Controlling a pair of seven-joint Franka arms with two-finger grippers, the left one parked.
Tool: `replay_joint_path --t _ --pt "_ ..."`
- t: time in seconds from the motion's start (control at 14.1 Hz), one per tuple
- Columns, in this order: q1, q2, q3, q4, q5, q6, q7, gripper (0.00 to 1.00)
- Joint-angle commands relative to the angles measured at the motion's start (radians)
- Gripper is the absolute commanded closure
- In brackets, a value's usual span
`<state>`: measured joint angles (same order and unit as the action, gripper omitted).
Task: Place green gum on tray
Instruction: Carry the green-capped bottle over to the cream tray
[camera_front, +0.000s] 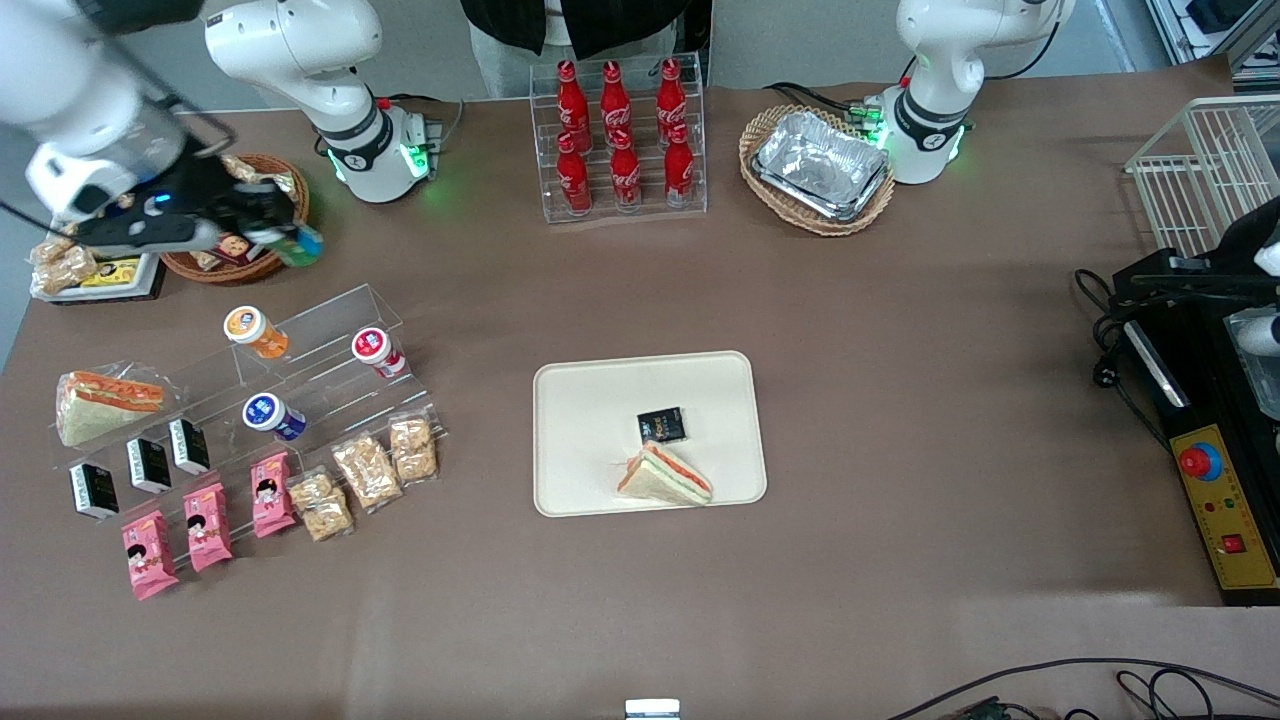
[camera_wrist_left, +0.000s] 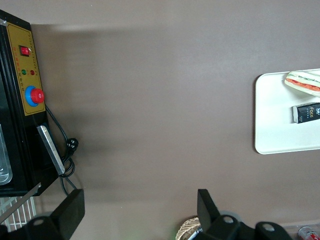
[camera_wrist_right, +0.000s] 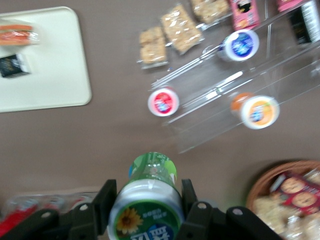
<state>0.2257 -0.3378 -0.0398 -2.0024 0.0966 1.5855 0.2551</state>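
My right gripper (camera_front: 285, 228) is shut on the green gum (camera_wrist_right: 148, 197), a small green bottle with a white lid and a flower label. It holds the bottle (camera_front: 300, 245) in the air near the wicker snack basket (camera_front: 262, 262), behind the acrylic shelf. The fingers (camera_wrist_right: 106, 202) press on both sides of the lid. The cream tray (camera_front: 585, 445) lies flat at the table's middle, carrying a sandwich (camera_front: 664, 477) and a small black packet (camera_front: 660, 425). The tray also shows in the right wrist view (camera_wrist_right: 55, 75).
A clear acrylic shelf (camera_front: 330, 330) holds an orange bottle (camera_front: 256, 332), a red one (camera_front: 378, 351) and a blue one (camera_front: 273, 416). Snack packs (camera_front: 365, 470) and pink packets (camera_front: 205, 525) lie nearer the camera. Cola bottles (camera_front: 620, 140) and a foil-tray basket (camera_front: 818, 168) stand farther back.
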Motion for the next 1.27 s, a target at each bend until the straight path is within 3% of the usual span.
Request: replay_joint_path --t 0.0,0.21,0.42,0.78,1.2 --pt "0.232 0.107 -0.005 0.080 0.037 0.032 0.330 1.00" --pt "0.401 0.215 -0.006 0.080 0.035 0.198 0.560 1.00" --pt "0.497 0.382 -0.008 0.080 0.023 0.416 0.700 1.00" --pt "0.505 0.667 -0.008 0.080 0.022 0.739 0.708 1.00" --pt "0.498 0.810 -0.011 0.080 0.023 0.892 0.707 1.00"
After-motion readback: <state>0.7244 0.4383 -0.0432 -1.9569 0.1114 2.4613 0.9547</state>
